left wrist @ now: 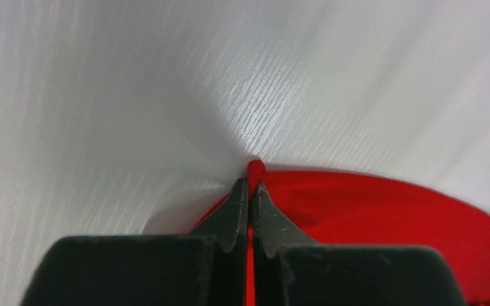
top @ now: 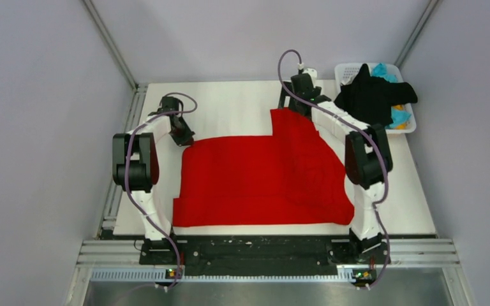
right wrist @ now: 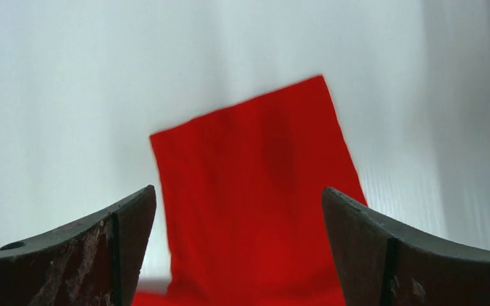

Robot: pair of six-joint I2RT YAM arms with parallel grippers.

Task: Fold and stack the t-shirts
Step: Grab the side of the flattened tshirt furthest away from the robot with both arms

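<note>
A bright red t-shirt (top: 261, 178) lies spread flat on the white table. My left gripper (top: 185, 137) is at its far-left corner, shut on a pinch of the red cloth (left wrist: 254, 171). My right gripper (top: 296, 95) is open above the red sleeve flap (right wrist: 255, 191) at the shirt's far right, and its jaws stand wide apart with nothing between them. A black t-shirt (top: 373, 95) is draped over the white basket at the far right, with cyan cloth (top: 383, 71) and a bit of orange cloth (top: 400, 107) under it.
The white plastic basket (top: 346, 69) stands at the table's far right corner. The white table top (top: 230, 102) shows bare behind the red shirt and along its right side. Grey walls and metal frame rails enclose the table.
</note>
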